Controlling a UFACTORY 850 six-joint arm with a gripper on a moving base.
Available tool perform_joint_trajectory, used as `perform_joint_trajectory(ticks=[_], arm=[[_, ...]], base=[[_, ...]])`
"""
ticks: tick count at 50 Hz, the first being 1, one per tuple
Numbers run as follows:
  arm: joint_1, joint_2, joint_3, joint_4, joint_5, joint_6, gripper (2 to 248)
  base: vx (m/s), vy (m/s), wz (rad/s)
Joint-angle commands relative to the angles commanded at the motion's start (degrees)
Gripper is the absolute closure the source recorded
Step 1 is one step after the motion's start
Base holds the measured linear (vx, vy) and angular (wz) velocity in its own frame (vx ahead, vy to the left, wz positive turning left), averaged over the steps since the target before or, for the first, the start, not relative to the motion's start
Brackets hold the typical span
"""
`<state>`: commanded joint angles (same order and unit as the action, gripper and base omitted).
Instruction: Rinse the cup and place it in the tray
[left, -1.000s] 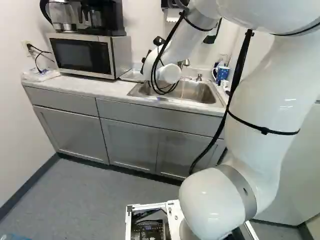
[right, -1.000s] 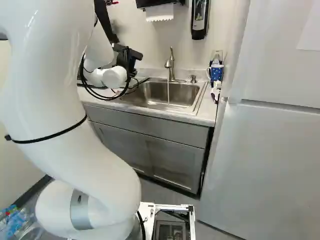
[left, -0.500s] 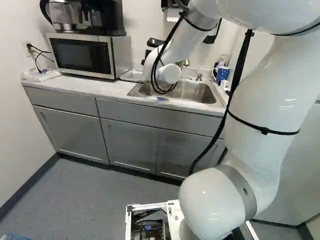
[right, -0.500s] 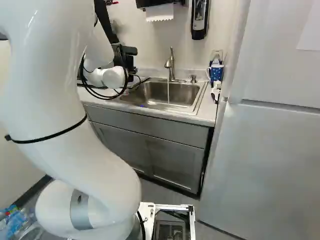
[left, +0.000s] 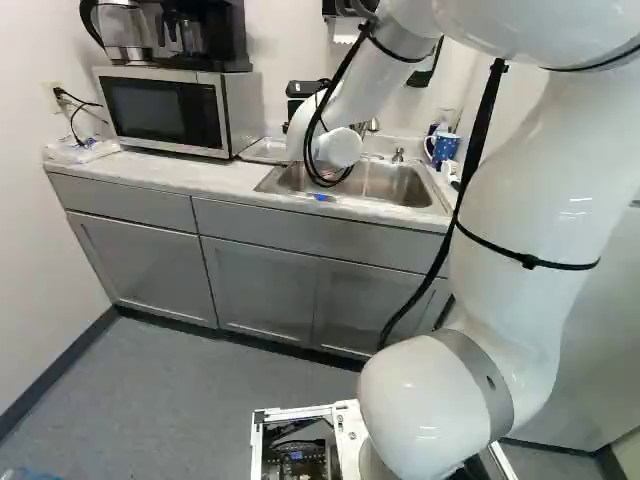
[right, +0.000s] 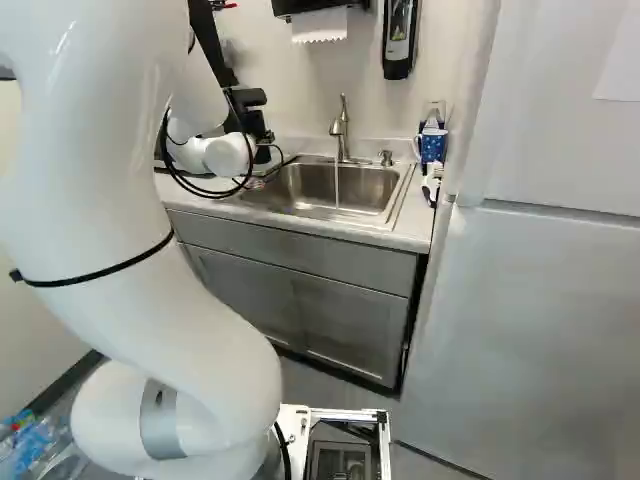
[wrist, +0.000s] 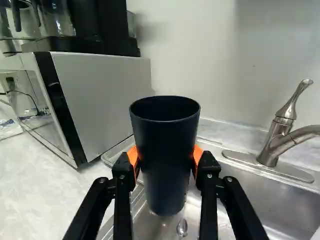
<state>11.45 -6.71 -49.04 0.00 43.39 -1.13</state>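
Cup (wrist: 166, 150): dark, held upright, mouth up, by the left end of the sink; whether above sink or tray, not told.
Pincer (right: 258, 125): cup pinched between both orange pads (wrist: 133, 159).
Sink (right: 386, 212): set in the counter (right: 412, 232).
Faucet (right: 340, 130): placed at the sink's far side; water (right: 336, 185) being run.
Tray (left: 256, 157): metal, set between microwave (left: 165, 110) and sink.
Mug (right: 432, 146): blue, patterned, kept at far right.
Coffee maker (left: 205, 35): stood on the microwave.
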Motion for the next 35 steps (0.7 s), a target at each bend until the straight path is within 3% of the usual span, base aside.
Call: perform_joint_trajectory(ticks=[12, 35], arm=[[0.13, -0.73, -0.78, 0.0, 0.0, 0.0, 128], [1.33, -7.43, -8.16, 0.0, 0.0, 0.0, 128]], base=[[0.0, 0.0, 0.0], [0.0, 0.0, 0.0]])
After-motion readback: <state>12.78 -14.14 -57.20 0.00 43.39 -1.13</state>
